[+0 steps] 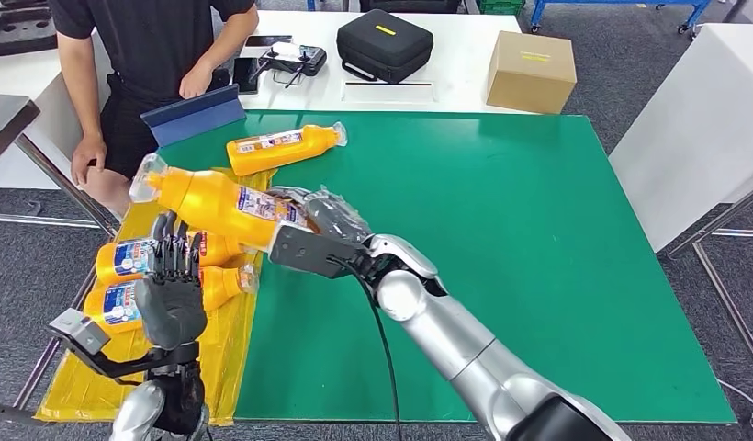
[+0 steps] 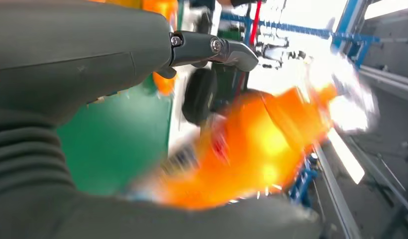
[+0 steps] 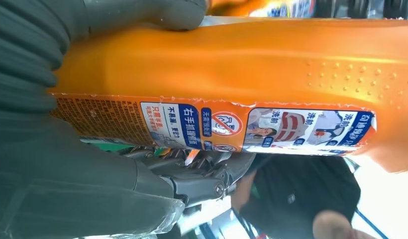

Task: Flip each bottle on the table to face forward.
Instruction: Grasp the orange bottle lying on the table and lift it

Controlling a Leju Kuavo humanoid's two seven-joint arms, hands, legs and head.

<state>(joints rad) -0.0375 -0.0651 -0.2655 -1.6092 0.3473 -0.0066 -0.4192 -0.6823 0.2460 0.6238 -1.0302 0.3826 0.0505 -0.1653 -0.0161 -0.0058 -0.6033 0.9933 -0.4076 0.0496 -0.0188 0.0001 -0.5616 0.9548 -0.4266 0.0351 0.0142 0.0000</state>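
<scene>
Bottles are lying about the green bench: one orange bottle is being held tilted above its left edge, the right hand grasping it around the body. The left hand is hovering released, fingers apart, over two more bottles on the yellow sheet beside that edge. A fourth bottle is lying near the bench's far left corner.

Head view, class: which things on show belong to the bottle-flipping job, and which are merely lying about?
Job:
held orange bottle
right robot hand
bottle on the green mat
two bottles on the yellow sheet

Lying about:
black case
cardboard box
controller
</scene>
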